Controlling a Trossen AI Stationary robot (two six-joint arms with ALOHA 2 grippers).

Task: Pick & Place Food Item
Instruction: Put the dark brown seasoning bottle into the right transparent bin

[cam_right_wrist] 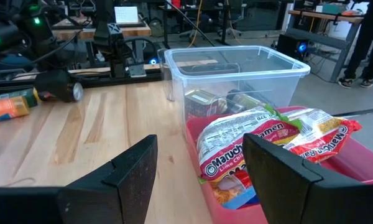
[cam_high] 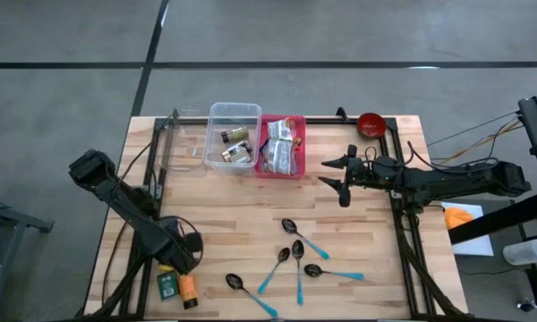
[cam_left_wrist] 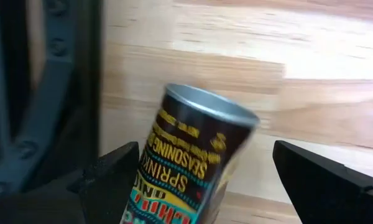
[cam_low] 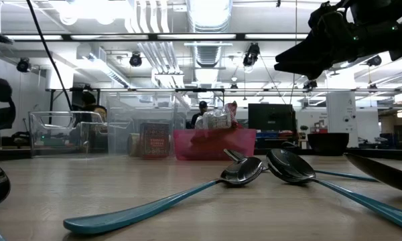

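A dark seasoning can [cam_left_wrist: 193, 155] with a silver end lies tilted on the wooden table between the fingers of my left gripper [cam_left_wrist: 205, 149], which is open and points down at the table's near left corner [cam_high: 181, 259]. The can sits closer to one finger [cam_left_wrist: 115, 177]; I cannot tell whether it touches it. A small green tin [cam_high: 167, 284] and an orange bottle [cam_high: 188, 289] lie just nearward of that gripper. My right gripper [cam_high: 340, 179] is open, held level above the table's right side, facing the bins [cam_right_wrist: 199, 186].
At the far middle stand a clear bin [cam_high: 233, 134] with jars and a pink bin [cam_high: 282, 148] with ramen packets [cam_right_wrist: 248, 143]. A red bowl [cam_high: 370, 123] sits far right. Several teal-handled spoons [cam_high: 295, 259] lie near the front. Black frame rails [cam_high: 161, 152] run along both sides.
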